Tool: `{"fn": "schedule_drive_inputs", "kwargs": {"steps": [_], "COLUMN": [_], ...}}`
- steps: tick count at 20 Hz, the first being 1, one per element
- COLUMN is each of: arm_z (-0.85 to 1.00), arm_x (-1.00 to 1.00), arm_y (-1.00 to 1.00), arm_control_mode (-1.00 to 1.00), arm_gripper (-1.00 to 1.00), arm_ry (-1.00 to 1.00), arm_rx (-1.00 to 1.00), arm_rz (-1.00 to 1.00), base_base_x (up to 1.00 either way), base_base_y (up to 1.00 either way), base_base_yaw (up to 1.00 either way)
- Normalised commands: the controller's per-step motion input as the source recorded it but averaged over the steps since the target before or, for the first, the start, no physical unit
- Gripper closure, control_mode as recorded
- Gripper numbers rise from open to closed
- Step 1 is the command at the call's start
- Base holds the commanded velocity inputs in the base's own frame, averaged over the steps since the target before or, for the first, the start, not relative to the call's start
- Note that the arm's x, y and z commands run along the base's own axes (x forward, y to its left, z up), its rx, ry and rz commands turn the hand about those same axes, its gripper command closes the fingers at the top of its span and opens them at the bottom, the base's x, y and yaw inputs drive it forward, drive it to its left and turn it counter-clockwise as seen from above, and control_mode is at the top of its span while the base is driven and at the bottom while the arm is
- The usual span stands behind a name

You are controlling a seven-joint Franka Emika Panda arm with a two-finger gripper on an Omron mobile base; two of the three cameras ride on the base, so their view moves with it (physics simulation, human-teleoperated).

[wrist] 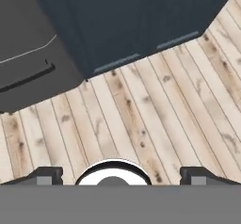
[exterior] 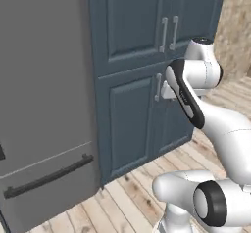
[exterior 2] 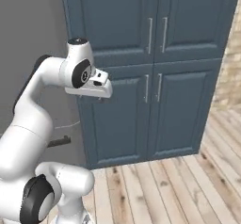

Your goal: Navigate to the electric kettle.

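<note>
Ahead of us stands a tall dark-blue cabinet, four panelled doors in two rows, each with a vertical metal bar handle. On its left, touching side to side, is a grey fridge with a dark horizontal drawer handle low down. Both sit on a light wood plank floor. At the far right of the left base view we see a bit of beige stone-look wall.

We can't locate the electric kettle from any of our three views, and we see no surface that could carry it, so its position is unknown to us.

Our arm is folded up in front of the cabinet, elbow high. In the right base view the white hand sits level with the seam between the upper and lower doors, over the left-hand doors, and apart from them as far as we can tell. Hand camera looks down at the floor, with the cabinet's base and the fridge's lower drawer across the top of the frame.

End effector: the two dark fingertips show at the bottom corners of the hand view, well apart, nothing between them. We read that as jaws spread wide and holding nothing. Neither base view shows the fingers clearly.
</note>
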Motion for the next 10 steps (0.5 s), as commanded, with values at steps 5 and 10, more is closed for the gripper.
{"fn": "schedule_drive_inputs", "kwargs": {"steps": [5, 10], "arm_z": [0.00, 0.00], "arm_x": [0.00, 0.00], "arm_y": [0.00, 0.00], "arm_control_mode": [1.00, 1.00], "arm_gripper": [-1.00, -1.00], "arm_ry": [0.00, 0.00], "arm_rx": [0.00, 0.00], "arm_rz": [0.00, 0.00], "base_base_x": [0.00, 0.00], "base_base_y": [0.05, 0.13], "base_base_yaw": [0.91, 0.89]}}
